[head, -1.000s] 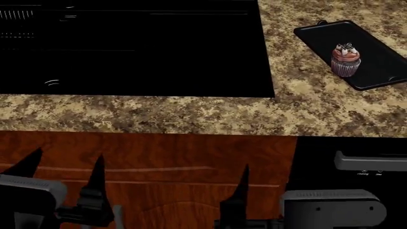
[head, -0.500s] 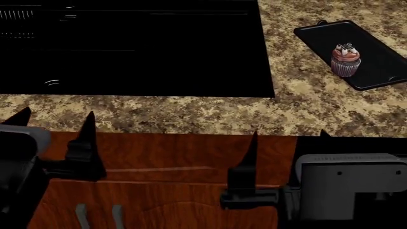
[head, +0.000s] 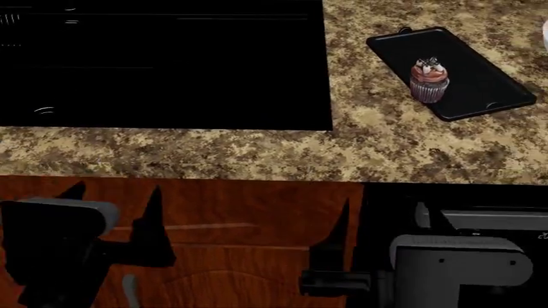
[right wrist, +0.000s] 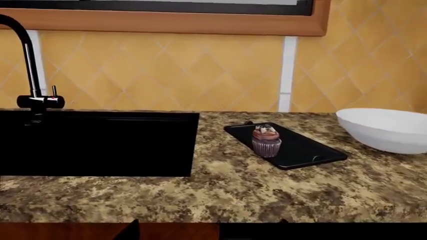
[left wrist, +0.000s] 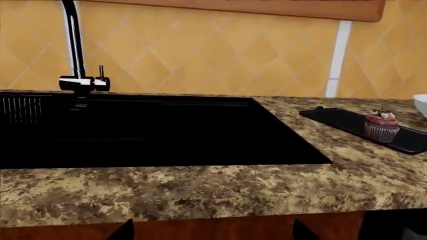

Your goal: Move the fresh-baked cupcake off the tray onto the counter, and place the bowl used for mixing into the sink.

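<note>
Granite tabletop (head: 256,154) carries the tray (head: 479,83) with the cupcake (head: 429,81) on it, the bowl (right wrist: 387,129) beside, the sink (head: 163,64) apart. Left tool (head: 115,215) and right tool (head: 381,221) hang spread below the edge.

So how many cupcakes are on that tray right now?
1. The cupcake stands on the tray, right of the sink. Nothing hides the tray's surface.
</note>
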Robot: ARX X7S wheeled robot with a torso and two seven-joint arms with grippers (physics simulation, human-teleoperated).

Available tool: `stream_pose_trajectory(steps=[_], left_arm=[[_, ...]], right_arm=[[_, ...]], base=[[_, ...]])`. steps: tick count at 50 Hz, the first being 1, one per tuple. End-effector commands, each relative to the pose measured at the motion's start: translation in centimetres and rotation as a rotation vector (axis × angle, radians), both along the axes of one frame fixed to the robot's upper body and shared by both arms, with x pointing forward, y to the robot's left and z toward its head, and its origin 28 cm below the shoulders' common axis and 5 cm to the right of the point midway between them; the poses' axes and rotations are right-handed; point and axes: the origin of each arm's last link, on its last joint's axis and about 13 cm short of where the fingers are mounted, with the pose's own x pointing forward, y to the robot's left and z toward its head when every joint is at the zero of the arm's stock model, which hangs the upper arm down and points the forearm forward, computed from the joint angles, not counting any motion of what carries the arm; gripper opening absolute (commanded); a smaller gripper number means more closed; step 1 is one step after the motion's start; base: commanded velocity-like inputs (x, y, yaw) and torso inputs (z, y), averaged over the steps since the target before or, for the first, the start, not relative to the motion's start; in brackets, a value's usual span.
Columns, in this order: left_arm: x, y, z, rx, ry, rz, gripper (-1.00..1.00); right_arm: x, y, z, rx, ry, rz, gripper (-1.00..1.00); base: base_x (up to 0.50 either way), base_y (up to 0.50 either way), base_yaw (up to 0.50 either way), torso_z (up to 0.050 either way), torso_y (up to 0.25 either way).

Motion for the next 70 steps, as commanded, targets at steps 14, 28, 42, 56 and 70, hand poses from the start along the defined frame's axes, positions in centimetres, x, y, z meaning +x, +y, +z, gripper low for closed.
stream_pose_trajectory(steps=[14,28,42,56,70], left_arm=[[-0.8,-0.9,-3.8,0.038,0.01,-0.032,1.0],[-2.0,-0.8,-1.7,0.065,-0.029,-0.01,1.0],[-2.5,-0.7,-0.5,0.065,-0.063,-0.001,1.0],[-2.9,-0.6,2.0,0.058,-0.119,-0.015,1.0],[-2.9,-0.2,2.4,0.05,-0.132,-0.008,1.0]], right_arm=[[-0.6,0.3,-2.6,-0.037,-0.019,0.003,1.0],[-1.1,-0.2,-2.4,-0.019,-0.028,-0.001,1.0],[-1.5,-0.5,-1.6,-0.017,-0.049,-0.017,1.0],[-1.5,-0.4,-0.2,-0.031,-0.084,-0.006,1.0],[-1.5,-0.2,0.2,-0.058,-0.106,-0.002,1.0]], base=[[0.0,-0.47,0.0,0.0,0.0],[0.0,-0.47,0.0,0.0,0.0],[0.0,-0.48,0.0,0.0,0.0],[0.05,-0.5,0.0,0.0,0.0],[0.23,-0.4,0.0,0.0,0.0]])
